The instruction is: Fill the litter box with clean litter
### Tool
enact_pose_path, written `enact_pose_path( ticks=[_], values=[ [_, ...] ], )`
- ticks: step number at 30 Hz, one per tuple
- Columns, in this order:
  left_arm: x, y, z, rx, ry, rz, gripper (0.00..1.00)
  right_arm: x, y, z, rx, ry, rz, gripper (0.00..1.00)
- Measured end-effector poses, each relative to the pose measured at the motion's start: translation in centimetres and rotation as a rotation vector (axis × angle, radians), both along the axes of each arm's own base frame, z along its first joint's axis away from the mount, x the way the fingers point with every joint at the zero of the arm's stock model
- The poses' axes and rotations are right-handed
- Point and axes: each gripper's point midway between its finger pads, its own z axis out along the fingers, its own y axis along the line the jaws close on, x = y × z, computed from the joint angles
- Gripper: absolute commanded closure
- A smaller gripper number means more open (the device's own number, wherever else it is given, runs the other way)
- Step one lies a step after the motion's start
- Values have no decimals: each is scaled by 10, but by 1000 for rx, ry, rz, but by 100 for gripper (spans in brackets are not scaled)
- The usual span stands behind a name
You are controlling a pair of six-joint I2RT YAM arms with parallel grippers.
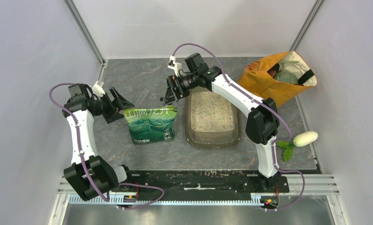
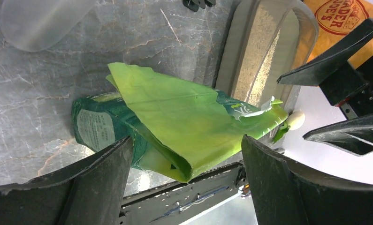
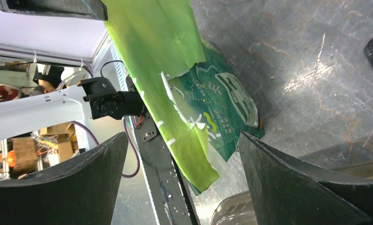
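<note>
The litter box (image 1: 190, 134) lies mid-table, a dark translucent tray, and clean litter (image 1: 210, 112) covers its floor in pale granules. A glossy green pouch (image 1: 151, 124) with a torn-open top rests on the table just left of it. My left gripper (image 1: 123, 108) hovers at the pouch's upper left corner, open. My right gripper (image 1: 168, 93) hovers at its upper right corner, also open. In the left wrist view the pouch (image 2: 175, 117) sits beyond the spread fingers (image 2: 104, 183), untouched, with the litter box (image 2: 231, 51) behind. The right wrist view shows the pouch (image 3: 208, 103) ahead of wide fingers (image 3: 287, 183).
An orange cloth bag (image 1: 269, 77) stands at the back right, close to the tray. A white radish toy with green leaves (image 1: 305, 138) lies at the right edge. A clear plastic piece (image 2: 39, 18) rests on the table behind the pouch. Walls close in on three sides.
</note>
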Motion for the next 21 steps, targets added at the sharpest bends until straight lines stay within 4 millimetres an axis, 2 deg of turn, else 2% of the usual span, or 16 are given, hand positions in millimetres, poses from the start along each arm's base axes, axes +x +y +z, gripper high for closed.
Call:
enact_pose_path(
  ticks=[8, 15, 19, 21],
  values=[
    [6, -5, -5, -76, 5, 38, 8, -16, -7, -23, -37, 92, 25, 5],
    [26, -11, 4, -166, -92, 17, 7, -19, -10, -27, -53, 91, 37, 4],
    [34, -15, 19, -190, -179, -27, 20, -20, -12, -29, -62, 92, 44, 3],
    [35, -19, 25, -207, -209, -56, 30, -20, -12, -30, -64, 89, 48, 3]
  ],
)
